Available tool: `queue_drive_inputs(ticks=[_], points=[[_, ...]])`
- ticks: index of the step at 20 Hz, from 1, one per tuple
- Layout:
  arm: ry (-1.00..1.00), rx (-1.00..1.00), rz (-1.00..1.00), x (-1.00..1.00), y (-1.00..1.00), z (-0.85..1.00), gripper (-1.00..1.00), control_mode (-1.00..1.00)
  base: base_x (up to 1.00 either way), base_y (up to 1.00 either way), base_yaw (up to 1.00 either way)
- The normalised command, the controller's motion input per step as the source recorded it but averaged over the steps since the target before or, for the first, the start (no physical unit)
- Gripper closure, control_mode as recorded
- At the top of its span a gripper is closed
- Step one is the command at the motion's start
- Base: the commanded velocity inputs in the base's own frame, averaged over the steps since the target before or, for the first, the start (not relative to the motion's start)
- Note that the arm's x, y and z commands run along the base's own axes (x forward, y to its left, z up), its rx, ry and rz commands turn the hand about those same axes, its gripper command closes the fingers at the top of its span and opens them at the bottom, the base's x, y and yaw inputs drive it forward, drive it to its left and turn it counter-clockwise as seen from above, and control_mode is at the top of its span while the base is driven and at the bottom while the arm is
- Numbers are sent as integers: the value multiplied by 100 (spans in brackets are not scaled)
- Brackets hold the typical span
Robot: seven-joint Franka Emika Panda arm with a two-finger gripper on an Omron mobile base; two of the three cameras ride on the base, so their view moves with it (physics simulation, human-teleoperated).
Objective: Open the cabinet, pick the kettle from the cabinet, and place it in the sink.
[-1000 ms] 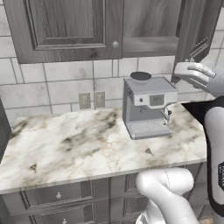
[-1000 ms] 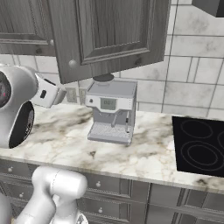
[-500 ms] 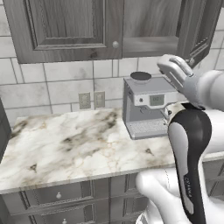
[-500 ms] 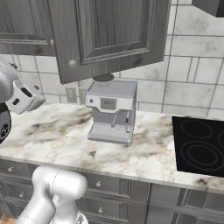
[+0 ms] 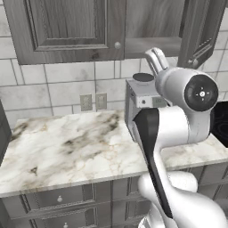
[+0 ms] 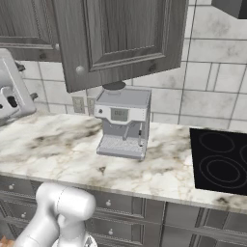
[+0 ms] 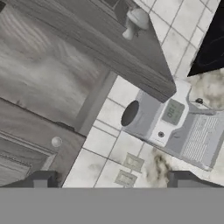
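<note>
The cabinet (image 5: 67, 26) hangs above the counter. Its left door is shut, with a round knob (image 5: 117, 45). Its right door (image 5: 200, 26) stands swung open; in the right base view this door (image 6: 120, 38) covers the inside. In the hand view I see both doors' knobs, the open door's (image 7: 136, 19) and the shut door's (image 7: 56, 141). My gripper (image 7: 113, 181) is open, its fingertips (image 7: 41, 179) wide apart with nothing between them. It hovers in front of the cabinet's lower edge (image 5: 153, 58), above the coffee machine. The kettle and the sink are out of view.
A silver coffee machine (image 6: 123, 123) stands on the marble counter (image 5: 67, 147) under the cabinet. A black cooktop (image 6: 222, 159) lies to the right. Two wall outlets (image 5: 93, 101) sit on the tiled backsplash. Grey drawer fronts (image 6: 144, 207) run below the counter.
My arm has swung left, carrying the gripper from beside the open right door to in front of the cabinet's middle. The gripper stays open; the door has not moved.
</note>
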Motion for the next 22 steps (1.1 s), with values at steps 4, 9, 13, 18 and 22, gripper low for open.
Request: queue_drive_inputs(ticks=[4, 9, 13, 18, 22], points=[[0, 28, 0, 42, -1, 0, -100, -100, 0, 0, 0], [-3, 28, -7, 37, -7, -1, -100, -100, 0, 0, 0], [-1, 18, -35, 40, -2, -6, -100, -100, 0, 0, 0], [0, 21, -28, 34, -12, 0, -100, -100, 0, 0, 0], [0, 15, -17, 23, -23, 1, -100, -100, 0, 0, 0]])
